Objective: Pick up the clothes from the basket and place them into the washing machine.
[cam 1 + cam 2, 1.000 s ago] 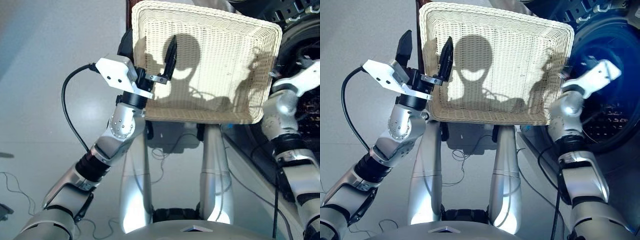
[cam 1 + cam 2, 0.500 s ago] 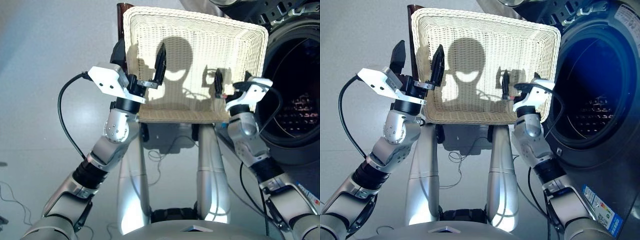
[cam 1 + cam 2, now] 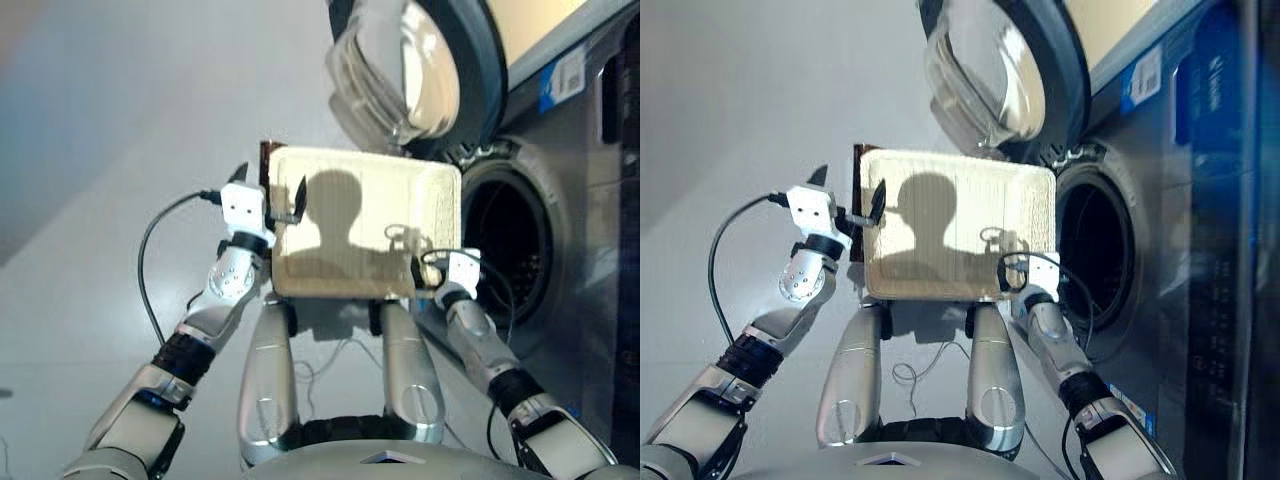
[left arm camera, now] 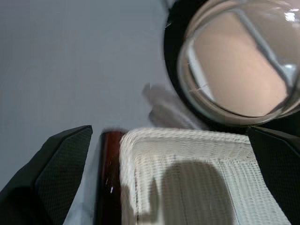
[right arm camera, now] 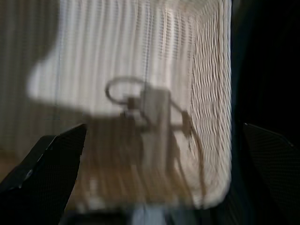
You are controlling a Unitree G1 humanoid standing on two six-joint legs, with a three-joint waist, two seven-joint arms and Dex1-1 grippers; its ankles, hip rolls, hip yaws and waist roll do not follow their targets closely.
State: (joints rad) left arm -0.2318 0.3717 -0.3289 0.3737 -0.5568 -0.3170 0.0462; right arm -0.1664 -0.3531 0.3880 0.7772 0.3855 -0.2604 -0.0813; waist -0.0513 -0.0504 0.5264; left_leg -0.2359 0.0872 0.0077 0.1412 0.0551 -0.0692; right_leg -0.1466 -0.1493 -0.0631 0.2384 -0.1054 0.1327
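On the far left we see our left gripper (image 3: 272,196) raised at the left rim of the basket (image 3: 430,190). Its two black fingers stand well apart with nothing between them, one outside the basket's left wall and one over the inside, so that they straddle the wall and the dark brown edge piece (image 4: 107,178) beside it. We judge this pose as one for gripping or holding the basket at its rim.

The cream wicker basket itself sits in front of us, just left of the washer opening, and we see only bare weave and our own shadow on its floor. None of the clothes shows in it in any view.

At the basket's near right corner our right gripper (image 5: 159,154) hangs low, between the basket and the machine. In its wrist view the fingers are spread wide and empty, looking over the basket's right wall.

Right again is the washing machine (image 3: 1200,330), its porthole (image 3: 510,250) dark and open. The glass door (image 3: 400,65) is swung up and left, above the basket's far side. We cannot make out cloth in the dark drum, but with the basket bare we judge the loading finished.
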